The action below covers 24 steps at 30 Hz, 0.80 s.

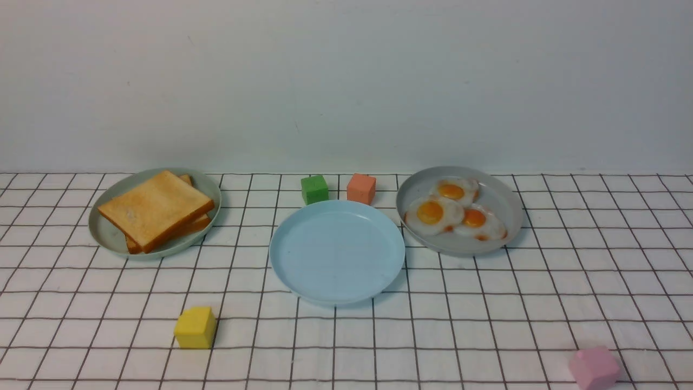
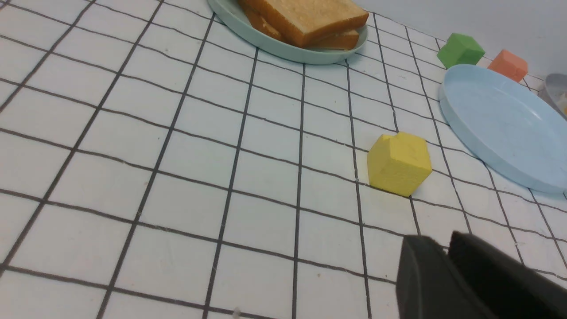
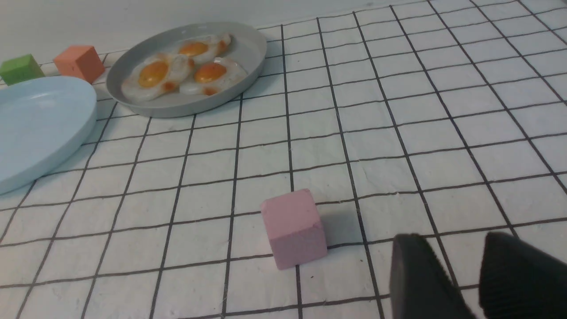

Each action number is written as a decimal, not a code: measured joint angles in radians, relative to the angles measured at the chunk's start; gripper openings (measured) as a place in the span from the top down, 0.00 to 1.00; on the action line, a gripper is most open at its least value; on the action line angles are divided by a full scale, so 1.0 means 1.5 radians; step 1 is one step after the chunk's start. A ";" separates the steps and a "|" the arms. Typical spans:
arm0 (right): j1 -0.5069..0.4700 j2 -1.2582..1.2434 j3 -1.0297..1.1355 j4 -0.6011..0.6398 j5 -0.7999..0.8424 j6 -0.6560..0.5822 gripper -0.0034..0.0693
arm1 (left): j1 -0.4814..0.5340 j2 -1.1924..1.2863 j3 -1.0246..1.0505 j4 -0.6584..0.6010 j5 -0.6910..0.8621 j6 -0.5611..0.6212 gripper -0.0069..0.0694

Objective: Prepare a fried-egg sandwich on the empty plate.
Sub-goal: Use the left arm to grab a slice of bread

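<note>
The empty plate (image 1: 337,252), light blue, lies mid-table with nothing on it. No fried-egg sandwich is in view. Two toast slices (image 1: 154,208) are stacked on a pale green plate (image 1: 103,233) at the back left. Three fried eggs (image 1: 433,212) lie in a grey plate (image 1: 503,206) at the back right. Neither gripper shows in the front view. My left gripper (image 2: 443,243) hangs over bare cloth near the yellow cube (image 2: 398,164), its jaws almost together and holding nothing. My right gripper (image 3: 454,239) stands open beside the pink cube (image 3: 293,228), apart from it.
A green cube (image 1: 314,189) and an orange cube (image 1: 361,188) stand just behind the blue plate. The yellow cube (image 1: 195,327) sits front left and the pink cube (image 1: 593,368) front right. A checked cloth covers the table and a pale wall closes the back.
</note>
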<state>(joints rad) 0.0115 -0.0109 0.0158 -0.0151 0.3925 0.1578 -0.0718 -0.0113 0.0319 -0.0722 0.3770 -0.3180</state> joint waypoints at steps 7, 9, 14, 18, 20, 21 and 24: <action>0.000 0.000 0.000 0.000 0.000 0.000 0.62 | 0.000 0.000 0.000 0.000 0.000 0.000 0.79; 0.000 0.000 0.000 0.000 0.000 0.000 0.62 | 0.000 0.000 0.000 0.000 0.000 0.000 0.79; 0.000 0.000 0.000 0.000 0.000 0.000 0.62 | 0.000 0.000 0.000 0.000 0.000 0.000 0.78; 0.000 0.000 0.000 0.000 0.000 0.000 0.62 | 0.000 0.000 0.000 0.000 0.000 0.000 0.77; 0.000 0.000 0.000 0.000 0.000 0.000 0.62 | 0.000 0.000 0.000 0.000 0.000 0.000 0.77; 0.000 0.000 0.000 0.000 0.000 0.000 0.62 | 0.000 0.000 0.000 0.000 0.000 0.000 0.77; 0.000 0.000 0.000 0.000 0.000 0.000 0.62 | 0.000 0.000 0.000 0.000 0.000 0.000 0.76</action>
<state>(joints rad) 0.0115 -0.0109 0.0158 -0.0151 0.3925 0.1578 -0.0718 -0.0113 0.0319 -0.0722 0.3770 -0.3180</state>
